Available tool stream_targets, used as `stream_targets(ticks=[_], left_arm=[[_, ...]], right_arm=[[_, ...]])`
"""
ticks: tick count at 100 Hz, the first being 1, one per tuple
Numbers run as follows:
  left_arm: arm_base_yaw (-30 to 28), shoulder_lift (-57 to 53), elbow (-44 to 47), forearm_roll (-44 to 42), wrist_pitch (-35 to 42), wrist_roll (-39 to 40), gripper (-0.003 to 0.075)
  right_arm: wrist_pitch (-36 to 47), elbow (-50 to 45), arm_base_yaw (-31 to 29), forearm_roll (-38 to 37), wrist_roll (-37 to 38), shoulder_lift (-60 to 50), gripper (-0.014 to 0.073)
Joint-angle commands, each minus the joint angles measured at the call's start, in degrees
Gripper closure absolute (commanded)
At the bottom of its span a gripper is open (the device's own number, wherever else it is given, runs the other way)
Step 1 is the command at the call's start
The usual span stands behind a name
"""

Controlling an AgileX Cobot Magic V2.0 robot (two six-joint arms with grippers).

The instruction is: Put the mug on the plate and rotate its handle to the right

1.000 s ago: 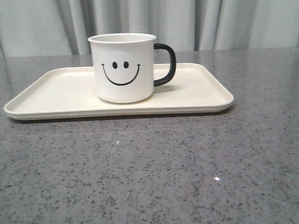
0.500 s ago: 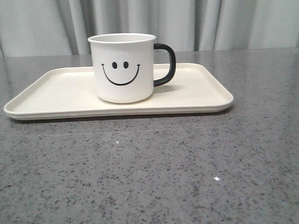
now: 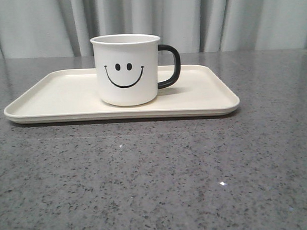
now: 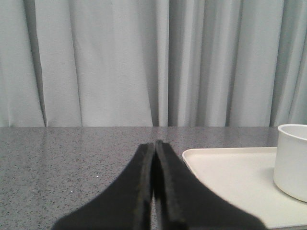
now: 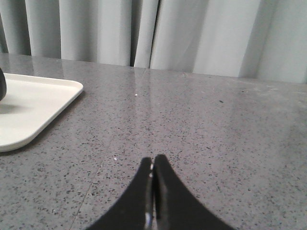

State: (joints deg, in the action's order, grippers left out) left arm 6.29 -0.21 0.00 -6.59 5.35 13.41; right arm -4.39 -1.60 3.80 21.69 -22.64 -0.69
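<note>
Mug [image 3: 126, 70] seated upright near middle of plate [image 3: 52, 98], smiley facing camera, handle [image 3: 171, 65] pointed to right: task judged complete. Left gripper [image 4: 154, 146] and right gripper [image 5: 152, 162] pressed closed, nothing held, parked clear of plate above grey table [image 3: 155, 175].

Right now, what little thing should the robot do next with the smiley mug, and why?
Probably nothing more than keeping both hands back. The smiley mug stands upright on the cream tray, and its black handle already points right. The left hand and right hand are shut, hold nothing, and are off to the sides of the tray, so the job looks done.
</note>
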Motion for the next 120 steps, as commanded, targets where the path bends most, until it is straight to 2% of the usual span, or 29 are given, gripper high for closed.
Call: stream_targets(ticks=[1,14,33,53,120], left_arm=[[-0.1,-1.7,0.5,0.1,4.5,0.5,0.074],[-0.1,-1.7,0.5,0.1,4.5,0.5,0.074],[-0.1,-1.7,0.5,0.1,4.5,0.5,0.074],[-0.1,-1.7,0.5,0.1,4.5,0.5,0.074],[-0.1,-1.7,0.5,0.1,4.5,0.5,0.074]], right_arm=[[4.1,0.1,0.0,0.2,0.3,-1.1,0.0654],[4.4,0.1,0.0,-1.5,1.6,-1.1,0.0654],[4.4,0.1,0.0,-11.2,11.1,-1.1,0.0654],[4.4,0.1,0.0,-16.1,14.7,-1.1,0.0654],[4.4,0.1,0.0,-16.4,14.7,-1.1,0.0654]])
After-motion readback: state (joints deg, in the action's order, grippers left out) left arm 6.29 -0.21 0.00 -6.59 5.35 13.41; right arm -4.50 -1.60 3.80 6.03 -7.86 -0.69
